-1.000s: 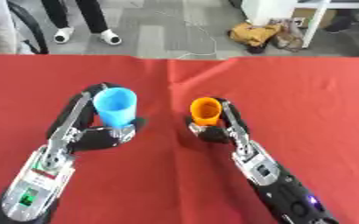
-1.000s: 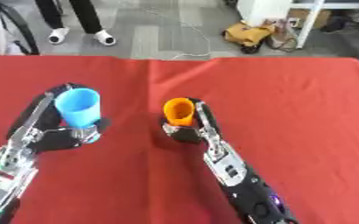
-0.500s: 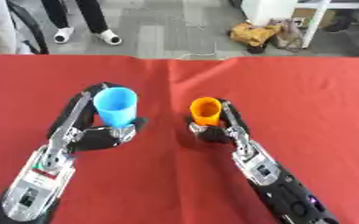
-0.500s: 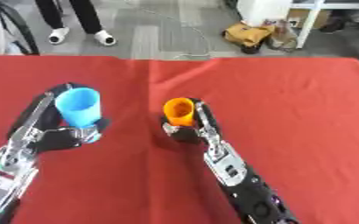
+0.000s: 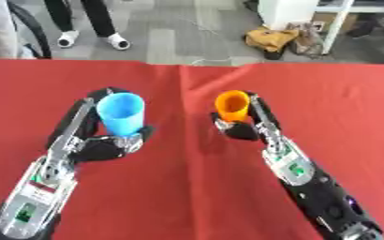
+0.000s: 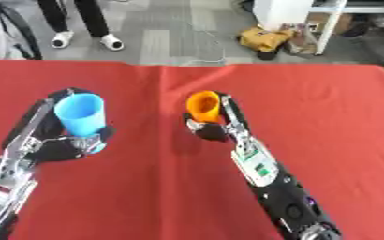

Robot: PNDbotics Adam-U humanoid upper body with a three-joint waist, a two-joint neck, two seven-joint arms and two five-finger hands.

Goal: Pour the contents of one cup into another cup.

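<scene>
Left hand (image 5: 105, 146) round upright blue cup (image 5: 121, 114)

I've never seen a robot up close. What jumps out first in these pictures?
Two bright cups against the red tablecloth: a blue cup on the left, held by the left robot hand, and a smaller orange cup near the middle, held by the right robot hand. Both black-and-silver arms reach in from the bottom corners, each hand's fingers curled round its cup, the two cups apart.
</scene>
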